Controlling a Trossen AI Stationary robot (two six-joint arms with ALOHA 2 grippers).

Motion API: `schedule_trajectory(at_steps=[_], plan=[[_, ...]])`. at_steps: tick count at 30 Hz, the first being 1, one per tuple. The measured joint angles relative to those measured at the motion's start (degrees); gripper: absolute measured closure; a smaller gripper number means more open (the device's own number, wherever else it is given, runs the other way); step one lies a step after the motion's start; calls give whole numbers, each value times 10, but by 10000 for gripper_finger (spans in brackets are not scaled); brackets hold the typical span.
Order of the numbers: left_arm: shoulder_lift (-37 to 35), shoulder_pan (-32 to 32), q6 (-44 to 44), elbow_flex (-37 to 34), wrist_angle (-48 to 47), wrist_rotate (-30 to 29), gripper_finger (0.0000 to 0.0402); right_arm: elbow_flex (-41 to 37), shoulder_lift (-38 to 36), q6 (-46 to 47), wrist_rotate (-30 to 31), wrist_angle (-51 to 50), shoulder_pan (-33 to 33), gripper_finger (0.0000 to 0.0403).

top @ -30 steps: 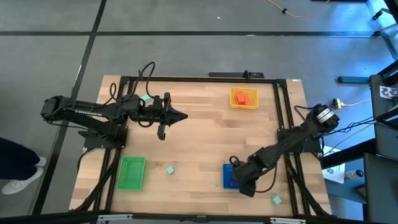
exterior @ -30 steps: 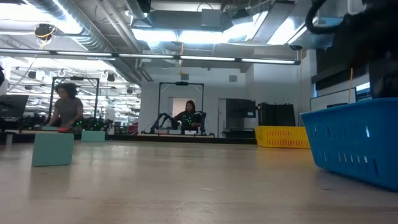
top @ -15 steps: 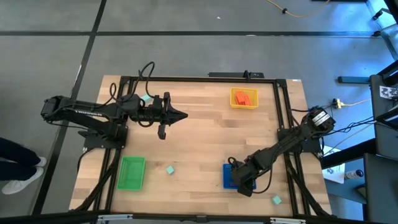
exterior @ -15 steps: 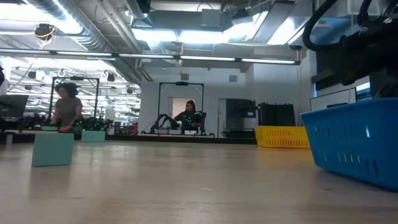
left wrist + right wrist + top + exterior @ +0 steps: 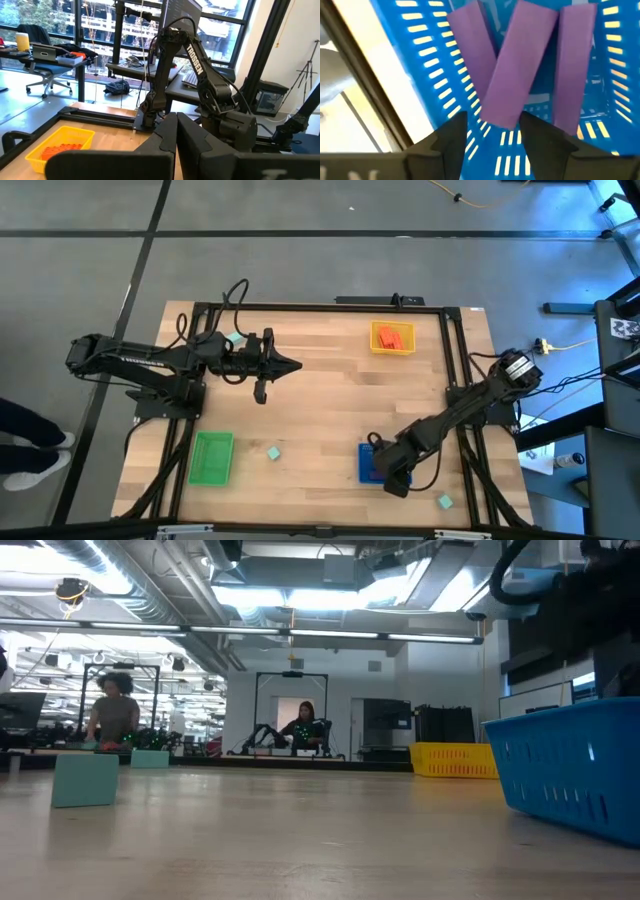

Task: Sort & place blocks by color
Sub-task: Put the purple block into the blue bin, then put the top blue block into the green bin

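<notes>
Right wrist view: right gripper [image 5: 492, 131] over blue tray [image 5: 420, 65].
Jaws apart, gripping nothing; three purple blocks [image 5: 520, 65] inside; left gripper [image 5: 295, 366] closed, empty.

Pale wood-grain table [image 5: 320, 390], slotted plastic blue tray [image 5: 435, 75].

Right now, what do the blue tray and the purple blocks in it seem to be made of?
The blue tray looks like moulded plastic: glossy, with rows of slots light shines through. The purple blocks look matte and smooth, perhaps painted wood or foam; the pictures cannot settle which.
</notes>
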Motion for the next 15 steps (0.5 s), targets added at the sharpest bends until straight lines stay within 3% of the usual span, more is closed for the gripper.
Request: schedule_trajectory(at_steps=[15], plan=[[0,0,0,0,0,0,401,0,-48,-24,-4,-6,0,219]])
